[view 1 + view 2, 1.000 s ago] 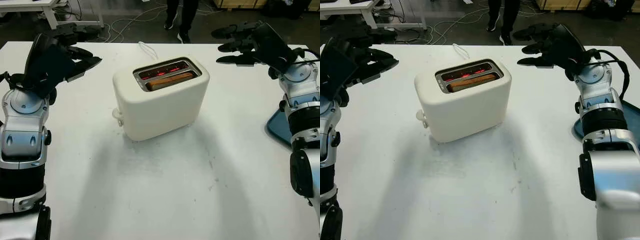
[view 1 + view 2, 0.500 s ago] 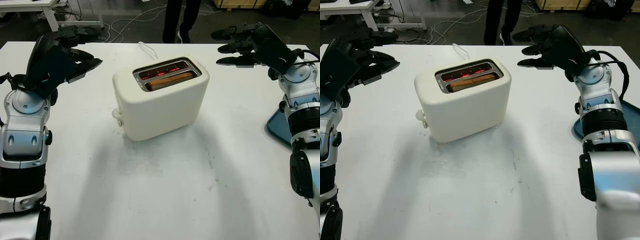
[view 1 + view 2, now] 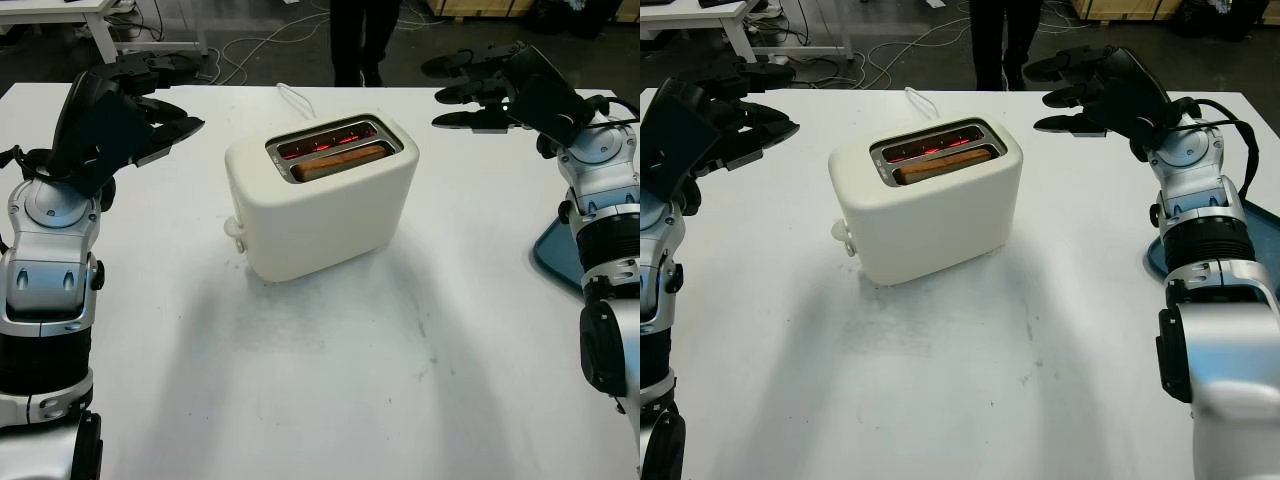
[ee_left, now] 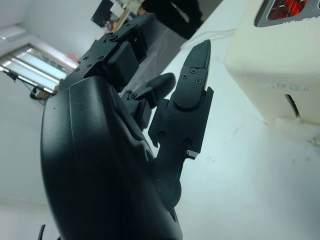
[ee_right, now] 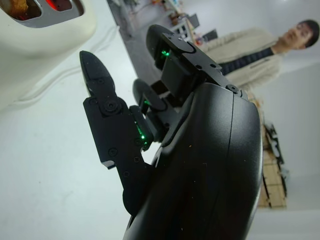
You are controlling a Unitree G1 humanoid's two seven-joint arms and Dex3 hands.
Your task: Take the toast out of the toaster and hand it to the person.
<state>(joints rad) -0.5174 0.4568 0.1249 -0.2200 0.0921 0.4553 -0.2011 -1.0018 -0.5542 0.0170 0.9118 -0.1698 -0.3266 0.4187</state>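
— Where did you have the toast (image 3: 338, 159)?

— It sat low in the nearer slot of the toaster (image 3: 322, 195), lying along the slot, top edge just below the chrome rim. The far slot glowed red inside. Nothing was touching the slice.

— And the toaster itself?

— Cream-coloured, upright near the middle of the white table (image 3: 330, 380), turned a little so its knob end faced your left side. A white cord (image 3: 293, 97) ran off from behind it toward the far edge of the table.

— Your hands?

— Your left hand (image 3: 140, 105) was raised above the table's far left part, well apart from the toaster, fingers (image 4: 192, 87) extended and pointing toward it, holding nothing. Your right hand (image 3: 1080, 95) was raised over the far right part, also well apart from the toaster, fingers (image 5: 102, 107) extended, empty too. Neither touched the table.

— Anything else you noted?

— A blue tray (image 3: 556, 256) lay at the right edge of the table, partly behind your right forearm. A person (image 3: 355, 38) stood just beyond the far edge, dark trousers and shoes on the floor; the right wrist view caught the same person in a light jacket.
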